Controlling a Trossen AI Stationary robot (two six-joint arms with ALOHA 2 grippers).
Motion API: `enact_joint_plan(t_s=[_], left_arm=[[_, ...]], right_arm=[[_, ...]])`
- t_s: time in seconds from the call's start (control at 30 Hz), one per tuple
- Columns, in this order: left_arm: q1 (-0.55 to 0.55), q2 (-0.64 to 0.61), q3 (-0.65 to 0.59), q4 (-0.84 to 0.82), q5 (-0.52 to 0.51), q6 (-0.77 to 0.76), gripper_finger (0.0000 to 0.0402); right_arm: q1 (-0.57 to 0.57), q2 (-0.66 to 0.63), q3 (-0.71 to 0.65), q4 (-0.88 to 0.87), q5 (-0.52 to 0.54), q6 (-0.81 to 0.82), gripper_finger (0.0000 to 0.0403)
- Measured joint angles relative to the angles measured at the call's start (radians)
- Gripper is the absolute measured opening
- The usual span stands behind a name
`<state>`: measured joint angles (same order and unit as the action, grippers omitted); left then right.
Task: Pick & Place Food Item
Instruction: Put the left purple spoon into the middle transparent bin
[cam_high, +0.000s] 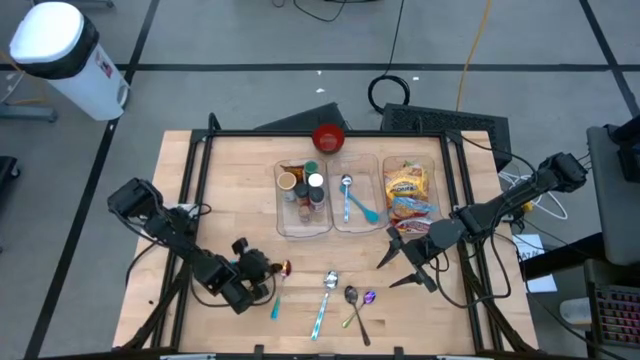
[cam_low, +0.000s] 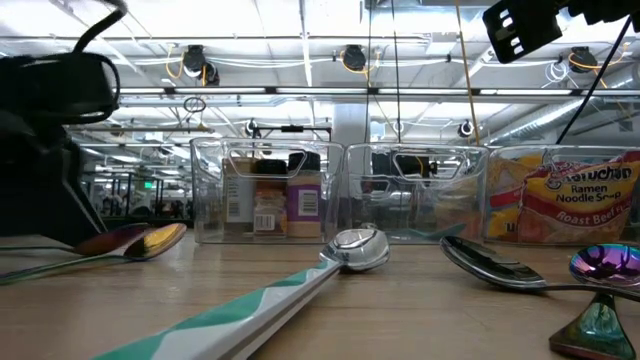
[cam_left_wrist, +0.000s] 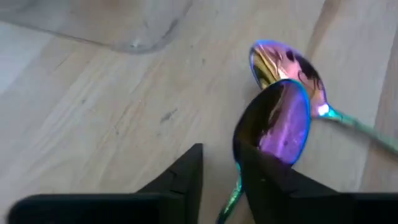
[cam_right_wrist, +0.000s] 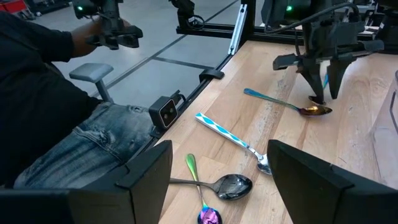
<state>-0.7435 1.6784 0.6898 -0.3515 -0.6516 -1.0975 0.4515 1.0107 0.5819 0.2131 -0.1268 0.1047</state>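
Observation:
The food items lie in clear bins at the table's far side: ramen packets (cam_high: 410, 190) (cam_low: 585, 195) in the right bin, spice jars (cam_high: 303, 190) (cam_low: 270, 205) in the left. My left gripper (cam_high: 270, 268) (cam_left_wrist: 221, 171) (cam_right_wrist: 323, 93) points steeply down at the near left, open a little. An iridescent spoon (cam_left_wrist: 283, 62) (cam_right_wrist: 314, 111) lies on the wood just past it. A second, purple spoon (cam_left_wrist: 273, 121) stands between its fingers. My right gripper (cam_high: 388, 275) (cam_right_wrist: 221, 162) hangs open above the table's near right, holding nothing. My left gripper has the purple spoon's neck (cam_left_wrist: 236, 186) along the inner side of one finger (cam_left_wrist: 267, 186). The other finger (cam_left_wrist: 186, 177) stands apart from it. The bowl points away from the wrist and downward. Whether the bowl rests on the table, I cannot tell.
A middle bin holds a teal spoon (cam_high: 352, 200). A red bowl (cam_high: 328, 138) sits behind the bins. More spoons (cam_high: 328, 285) (cam_high: 355, 300) lie near the front edge. A seated person (cam_right_wrist: 62, 93) is beyond the table's near edge.

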Motion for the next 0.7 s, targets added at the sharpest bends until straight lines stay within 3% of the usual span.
enact_joint_plan(t_s=[0.2, 0.43, 0.57, 0.7], left_arm=[[0.056, -0.063, 0.051, -0.002, 0.052, 0.218, 0.0165], [0.123, -0.136, 0.084, 0.002, 0.19, 0.352, 0.0175], [0.156, -0.159, 0.084, -0.037, 0.322, 0.381, 0.0175], [0.177, -0.163, 0.084, -0.17, 0.373, 0.288, 0.0175]], right_arm=[[0.0, 0.0, 0.0, 0.006, 0.0, 0.0, 0.0254], [0.0, 0.0, 0.0, 0.007, 0.0, 0.0, 0.0254], [0.0, 0.0, 0.0, 0.007, 0.0, 0.0, 0.0254], [0.0, 0.0, 0.0, 0.007, 0.0, 0.0, 0.0254]])
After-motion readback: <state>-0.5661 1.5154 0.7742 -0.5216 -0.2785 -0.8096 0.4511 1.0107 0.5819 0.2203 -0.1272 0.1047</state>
